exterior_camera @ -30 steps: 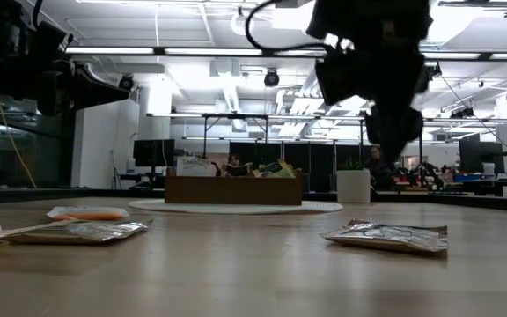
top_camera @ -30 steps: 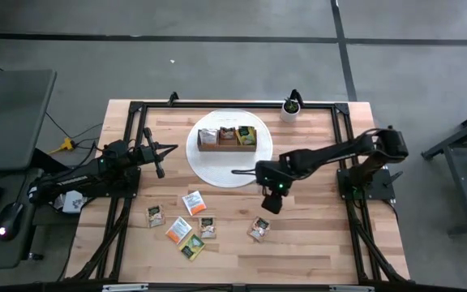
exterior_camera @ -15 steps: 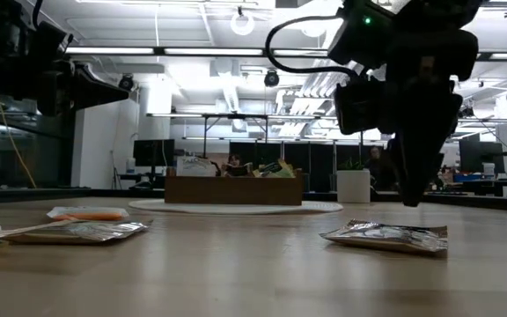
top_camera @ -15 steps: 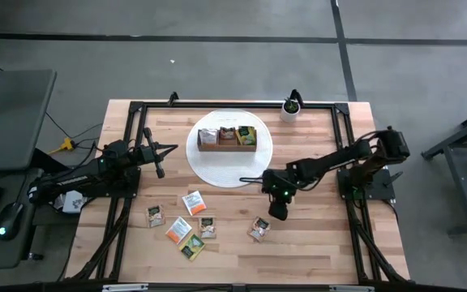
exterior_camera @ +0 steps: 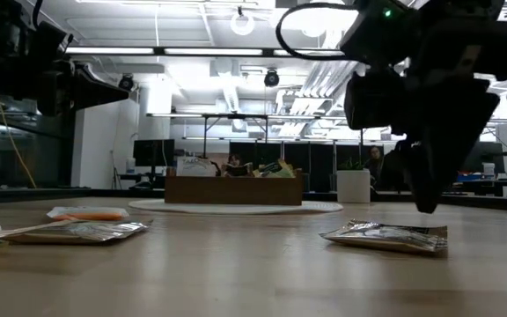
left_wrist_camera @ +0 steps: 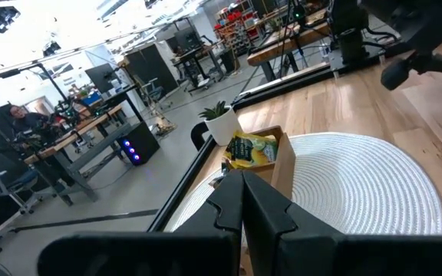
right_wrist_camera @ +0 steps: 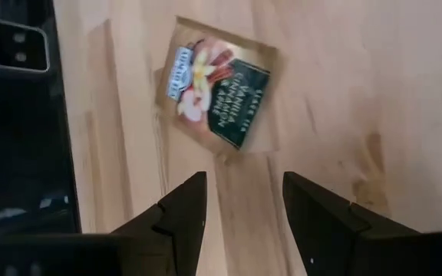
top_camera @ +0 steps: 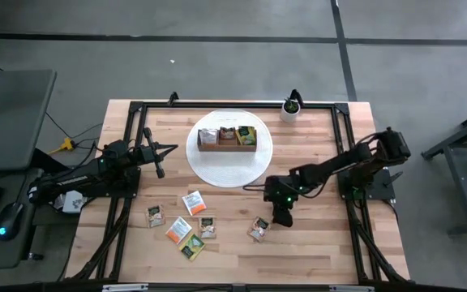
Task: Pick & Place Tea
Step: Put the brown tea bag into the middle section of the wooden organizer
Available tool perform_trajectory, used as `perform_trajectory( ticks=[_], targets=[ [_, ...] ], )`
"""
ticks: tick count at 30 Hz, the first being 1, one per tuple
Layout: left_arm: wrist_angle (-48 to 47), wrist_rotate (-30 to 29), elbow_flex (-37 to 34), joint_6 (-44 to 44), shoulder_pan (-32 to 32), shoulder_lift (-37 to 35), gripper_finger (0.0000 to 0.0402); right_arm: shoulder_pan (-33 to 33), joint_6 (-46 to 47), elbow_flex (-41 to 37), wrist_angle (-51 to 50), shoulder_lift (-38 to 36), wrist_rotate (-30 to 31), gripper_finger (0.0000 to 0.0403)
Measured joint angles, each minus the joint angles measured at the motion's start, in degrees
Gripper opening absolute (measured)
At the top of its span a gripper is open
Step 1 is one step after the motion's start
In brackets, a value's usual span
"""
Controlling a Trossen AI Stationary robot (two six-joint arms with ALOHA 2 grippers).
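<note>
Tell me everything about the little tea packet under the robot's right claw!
The tan tea sachet is a small, flat, square paper packet with a dark label panel and a flower picture. It lies flat and turned askew on the wooden table, apart from the other packets. Nothing touches it but the table. The right gripper hangs just above it, fingers open, not yet gripping it.

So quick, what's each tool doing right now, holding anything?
Left tool: closed, holding nothing, parked at the table's left.
Right tool: open, empty, above a tan tea sachet.
</note>
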Motion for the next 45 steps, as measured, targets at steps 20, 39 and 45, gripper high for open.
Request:
perform_trajectory(
  ticks=[20,39,45],
  targets=[
    [0.0,0.0,0.0,0.0,0.0,0.0,0.0001,0.5,3.0,5.1,4.5,7.7,1.5,0.0168],
    [0.0,0.0,0.0,0.0,0.0,0.0,0.0001,0.5,3.0,7.0,4.4,8.9,5.7,0.0168],
    [0.0,0.0,0.0,0.0,0.0,0.0,0.0001,0.5,3.5,7.0,4.1,8.9,6.7,0.0168]
  ],
)
